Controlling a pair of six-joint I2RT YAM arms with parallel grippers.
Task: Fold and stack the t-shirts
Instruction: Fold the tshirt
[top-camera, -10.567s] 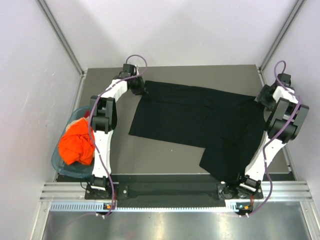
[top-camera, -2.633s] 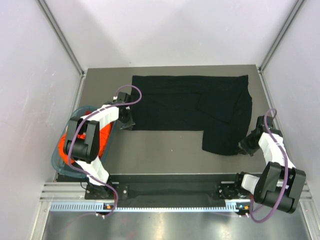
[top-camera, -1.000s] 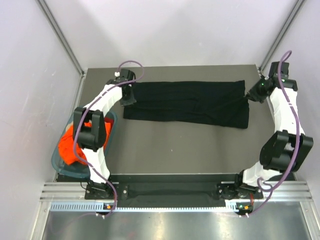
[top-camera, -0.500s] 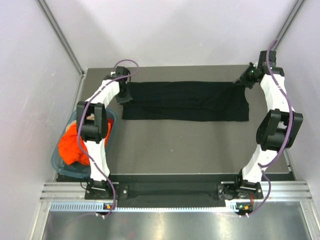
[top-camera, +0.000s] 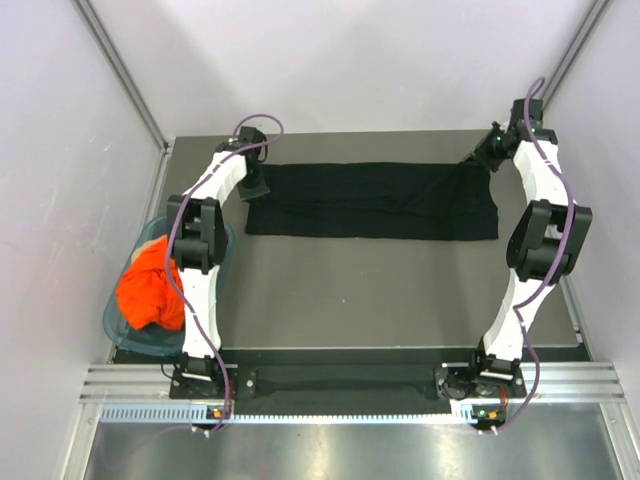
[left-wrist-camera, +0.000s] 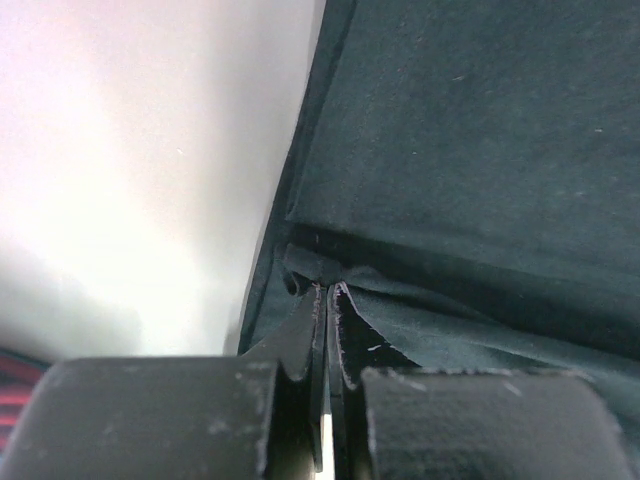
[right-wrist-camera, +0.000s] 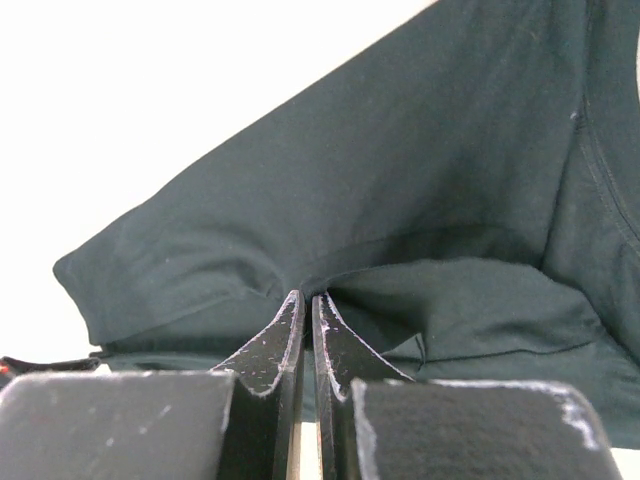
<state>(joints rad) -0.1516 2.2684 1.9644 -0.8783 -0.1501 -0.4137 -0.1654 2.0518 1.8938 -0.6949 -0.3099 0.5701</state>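
The black t-shirt (top-camera: 370, 200) lies as a long folded strip across the far half of the table. My left gripper (top-camera: 256, 190) is at its far left corner and my right gripper (top-camera: 482, 160) at its far right corner, where the cloth is lifted a little. In the left wrist view the gripper (left-wrist-camera: 327, 292) is shut on a pinch of black cloth (left-wrist-camera: 480, 150). In the right wrist view the gripper (right-wrist-camera: 308, 298) is likewise shut on a bunched fold of the shirt (right-wrist-camera: 400, 180). The orange t-shirt (top-camera: 150, 295) sits crumpled in the basket.
A teal plastic basket (top-camera: 140, 345) hangs over the table's left edge beside the left arm. Pale walls close in behind and on both sides. A metal rail (top-camera: 340, 385) with the arm bases runs along the near edge.
Both grippers carried the shirt's near edge to the back, folding it into a strip. In the last second the right gripper moved further back and the left shifted slightly back.
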